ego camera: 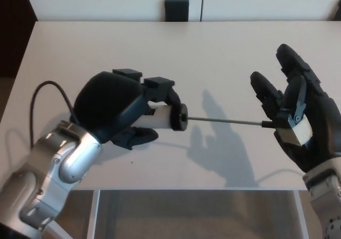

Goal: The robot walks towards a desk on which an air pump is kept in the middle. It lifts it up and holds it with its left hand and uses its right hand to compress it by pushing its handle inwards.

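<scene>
Head view is showing the left hand (pixel 120 111) gripping the pump (pixel 165 116) while the right hand (pixel 293 122), fingers spread wide, is covering the handle beyond the rod (pixel 224 121), and should be pushing straight along it.

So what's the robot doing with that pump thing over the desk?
The robot is holding an air pump above the white desk. Its left hand is wrapped around the white barrel, and the thin rod sticks out toward its right hand. The right hand is at the rod's far end with its fingers spread, covering the handle. The rod is extended, so the pump is not yet compressed.
</scene>
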